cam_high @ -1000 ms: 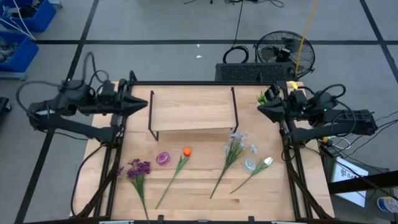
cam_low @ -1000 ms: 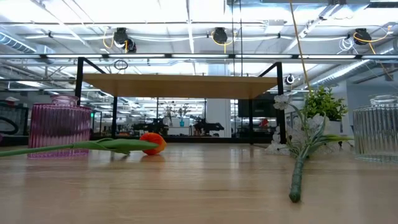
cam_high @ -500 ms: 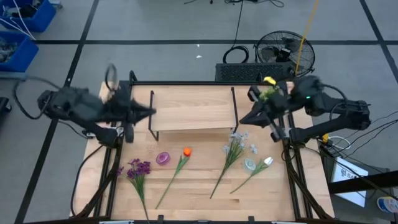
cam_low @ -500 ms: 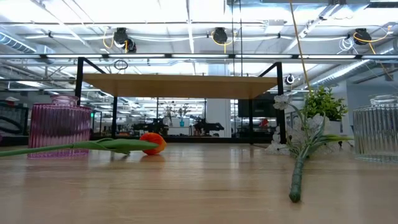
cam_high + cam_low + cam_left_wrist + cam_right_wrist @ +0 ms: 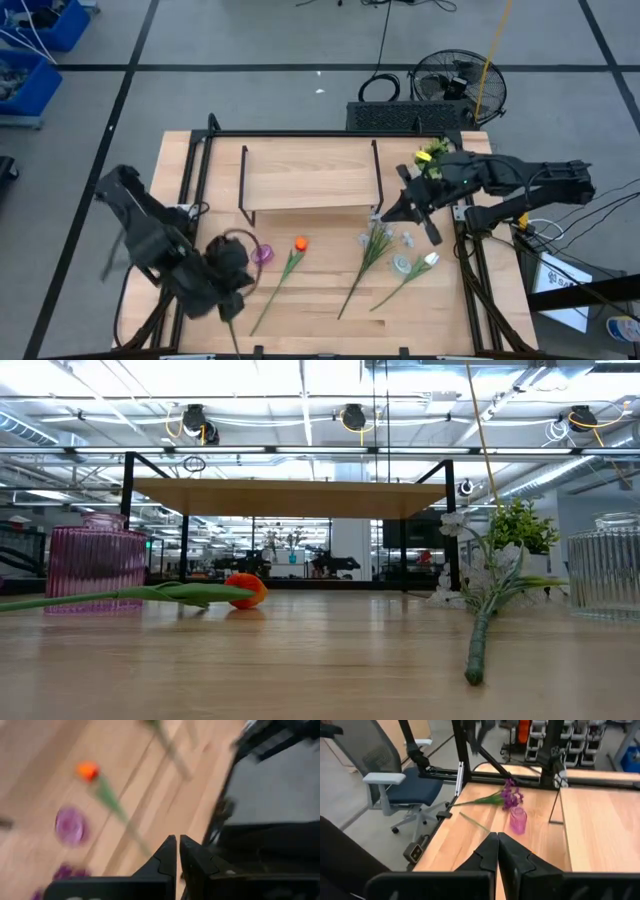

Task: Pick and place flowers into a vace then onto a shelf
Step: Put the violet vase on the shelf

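Four flowers lie flat on the table in front of the shelf (image 5: 310,178): a purple cluster (image 5: 510,796), an orange tulip (image 5: 301,243), a pale spray (image 5: 380,235) and a white bud (image 5: 430,259). A purple vase (image 5: 262,253) and a clear vase (image 5: 402,265) stand upright among them. My left gripper (image 5: 235,295) hangs shut above the purple cluster at the near left and covers most of it from above. My right gripper (image 5: 385,213) is shut in the air over the spray's head, by the shelf's right front leg. Neither touches anything.
A small green potted plant (image 5: 430,155) stands at the far right beside the shelf. Black frame rails run along the table's left and right edges (image 5: 470,270). Bare wood (image 5: 310,310) lies between the flower stems toward the near edge.
My left arm has swung from beside the shelf's left end toward the near edge, sinking and tipping its gripper downward over the purple cluster. My right gripper has gone from the far right toward the shelf's right front leg and has tipped. The flowers and vases have stayed put.
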Controlling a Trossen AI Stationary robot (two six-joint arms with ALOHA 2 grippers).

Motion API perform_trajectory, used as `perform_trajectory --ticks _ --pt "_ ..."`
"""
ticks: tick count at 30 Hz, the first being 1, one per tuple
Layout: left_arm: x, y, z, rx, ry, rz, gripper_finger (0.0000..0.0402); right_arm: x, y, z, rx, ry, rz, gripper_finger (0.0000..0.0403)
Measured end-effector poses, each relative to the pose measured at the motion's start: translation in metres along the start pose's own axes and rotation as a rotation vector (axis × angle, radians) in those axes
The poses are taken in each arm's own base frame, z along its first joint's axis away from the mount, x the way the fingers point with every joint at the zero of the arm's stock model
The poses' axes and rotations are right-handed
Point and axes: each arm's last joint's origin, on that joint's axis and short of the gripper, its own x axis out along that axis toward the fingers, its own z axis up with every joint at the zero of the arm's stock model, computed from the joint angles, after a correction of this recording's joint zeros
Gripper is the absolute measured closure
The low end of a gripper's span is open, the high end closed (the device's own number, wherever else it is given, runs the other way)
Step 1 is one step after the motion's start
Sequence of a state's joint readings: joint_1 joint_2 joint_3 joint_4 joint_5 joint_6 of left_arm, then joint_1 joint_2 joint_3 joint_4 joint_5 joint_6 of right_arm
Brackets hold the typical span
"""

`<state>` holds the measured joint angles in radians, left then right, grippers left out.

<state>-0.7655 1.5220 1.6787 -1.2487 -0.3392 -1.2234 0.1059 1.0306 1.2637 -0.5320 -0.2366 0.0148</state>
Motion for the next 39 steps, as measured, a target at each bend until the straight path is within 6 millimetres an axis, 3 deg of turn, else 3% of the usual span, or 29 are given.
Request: perform_trajectory --ticks 10,16,20,26,32,39 --pt "0.06 0.01 -0.01 -0.042 0.279 0.436 0.0253 0.013 -0.004 -0.015 0.005 0.01 -0.002 0.0319" --pt "0.084 0.02 0.004 -0.021 0.299 0.455 0.0204 0.023 -0.006 -0.027 0.019 0.005 -0.002 0.0285" --pt "0.099 0.039 0.004 -0.003 0.384 0.484 0.0198 0.029 -0.008 -0.033 0.064 -0.013 -0.001 0.028" --pt "0.104 0.077 0.003 -0.001 0.526 0.472 0.0197 0.031 -0.008 -0.037 0.096 -0.02 0.0 0.0284" --pt "0.103 0.102 0.002 -0.004 0.394 0.35 0.0197 0.031 -0.008 -0.037 0.1 -0.021 0.0 0.0284" --pt "0.13 0.122 -0.014 -0.013 0.308 0.237 0.0197 0.031 -0.008 -0.037 0.1 -0.022 0.0 0.0286"
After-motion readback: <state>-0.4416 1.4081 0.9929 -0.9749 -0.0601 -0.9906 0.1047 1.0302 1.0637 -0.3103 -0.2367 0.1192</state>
